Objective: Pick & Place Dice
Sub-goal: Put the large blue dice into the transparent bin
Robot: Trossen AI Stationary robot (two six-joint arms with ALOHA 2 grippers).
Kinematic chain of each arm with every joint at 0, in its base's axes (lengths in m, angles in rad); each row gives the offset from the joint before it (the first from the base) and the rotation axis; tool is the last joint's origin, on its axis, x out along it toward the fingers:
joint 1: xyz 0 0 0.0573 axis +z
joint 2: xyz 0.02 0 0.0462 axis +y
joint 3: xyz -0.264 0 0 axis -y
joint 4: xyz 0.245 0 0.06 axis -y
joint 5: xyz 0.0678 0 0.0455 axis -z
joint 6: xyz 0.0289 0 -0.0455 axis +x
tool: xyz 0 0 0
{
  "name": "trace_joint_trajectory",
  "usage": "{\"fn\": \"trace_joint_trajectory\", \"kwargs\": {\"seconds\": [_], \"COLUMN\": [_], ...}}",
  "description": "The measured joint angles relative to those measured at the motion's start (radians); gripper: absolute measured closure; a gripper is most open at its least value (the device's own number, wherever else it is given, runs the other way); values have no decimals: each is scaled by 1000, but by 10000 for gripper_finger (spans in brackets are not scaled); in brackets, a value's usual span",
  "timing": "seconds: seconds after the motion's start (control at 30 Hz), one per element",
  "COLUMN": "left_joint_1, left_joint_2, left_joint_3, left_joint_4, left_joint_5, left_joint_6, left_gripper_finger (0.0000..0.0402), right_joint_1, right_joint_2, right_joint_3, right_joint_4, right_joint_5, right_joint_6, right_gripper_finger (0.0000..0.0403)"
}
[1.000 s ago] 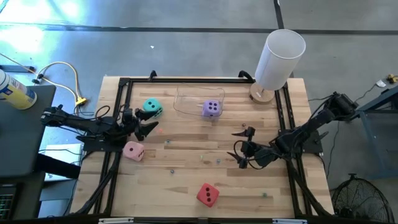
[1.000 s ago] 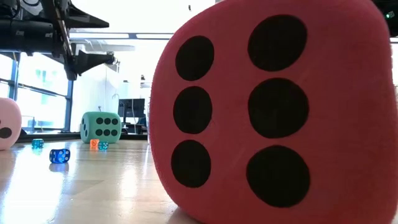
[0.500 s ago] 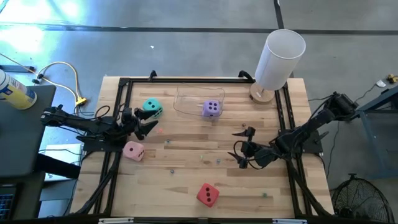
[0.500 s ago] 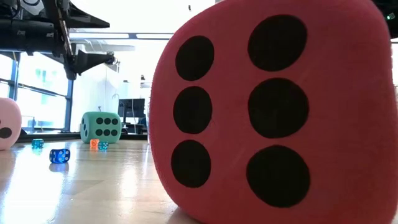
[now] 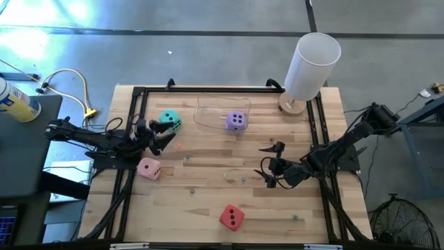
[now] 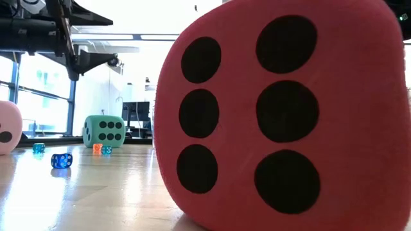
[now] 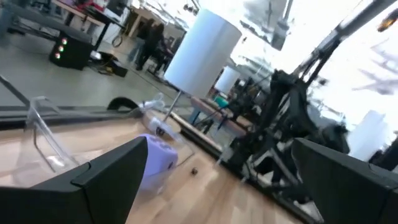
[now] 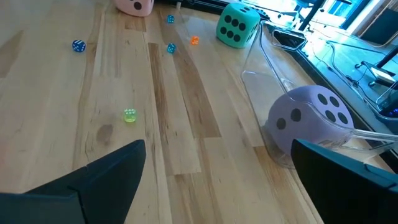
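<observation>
Both claws released and empty: left claw [image 5: 161,138] beside the teal die [image 5: 170,120], above the pink die [image 5: 148,167]; right claw [image 5: 272,164] mid-surface; purple die [image 5: 236,121] inside the clear tray [image 5: 208,114] (red die [image 5: 232,217] near the front edge).

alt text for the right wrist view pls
A purple die sits inside a clear tray on a wooden table. Farther off lie a teal die, a pink die and several tiny dice.
</observation>
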State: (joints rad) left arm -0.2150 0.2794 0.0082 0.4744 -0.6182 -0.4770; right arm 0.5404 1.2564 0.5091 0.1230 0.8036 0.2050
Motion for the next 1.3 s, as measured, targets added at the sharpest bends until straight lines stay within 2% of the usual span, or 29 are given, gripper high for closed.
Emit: {"fn": "trace_joint_trajectory", "kwargs": {"seconds": [0.13,0.33,0.6,0.87,0.93,1.07,1.13,1.2,1.3], "left_joint_1": [0,0,-3,-72,-94,-164,-204,-239,-282], "left_joint_2": [0,0,0,0,0,4,15,32,59], "left_joint_3": [0,0,0,0,0,12,36,87,182], "left_joint_4": [8,6,6,6,6,2,-25,-102,-296], "left_joint_5": [-48,2,-14,-114,-115,-44,-106,-237,-367], "left_joint_6": [15,64,87,141,226,606,624,604,614], "left_gripper_finger": [15,15,15,4,3,2,2,2,2], "right_joint_1": [0,0,0,0,0,0,0,0,0], "right_joint_2": [0,0,0,0,0,0,0,0,0], "right_joint_3": [0,0,0,0,0,0,0,0,0], "right_joint_4": [-2,-6,-6,-7,-6,-7,-7,-7,-7], "right_joint_5": [0,0,0,0,0,0,0,1,5], "right_joint_6": [4,5,8,8,8,8,8,8,3], "right_gripper_finger": [9,9,9,9,9,9,9,9,9]}}
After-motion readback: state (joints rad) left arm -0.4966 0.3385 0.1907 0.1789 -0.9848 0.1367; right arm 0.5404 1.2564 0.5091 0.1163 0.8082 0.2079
